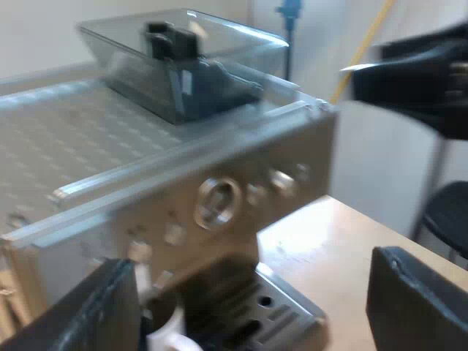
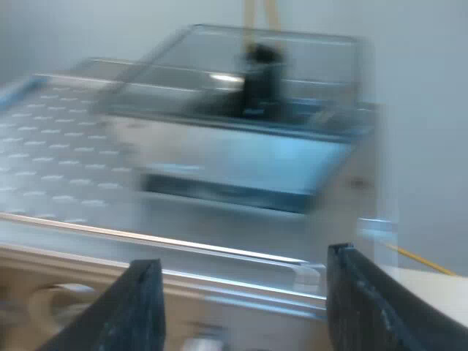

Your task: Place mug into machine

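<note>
Just beside left gripper [image 1: 252, 316] stands the mug [image 1: 172, 333]

No lettering can be read anywhere on the espresso machine [image 1: 241, 157].

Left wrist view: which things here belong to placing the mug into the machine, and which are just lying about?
Belongs to the job:
- white mug, at the machine's front by the drip tray
- espresso machine
- left gripper, open

Just lying about:
- bean hopper on the machine's top
- wooden table
- dark chair
- yellow cable
</note>
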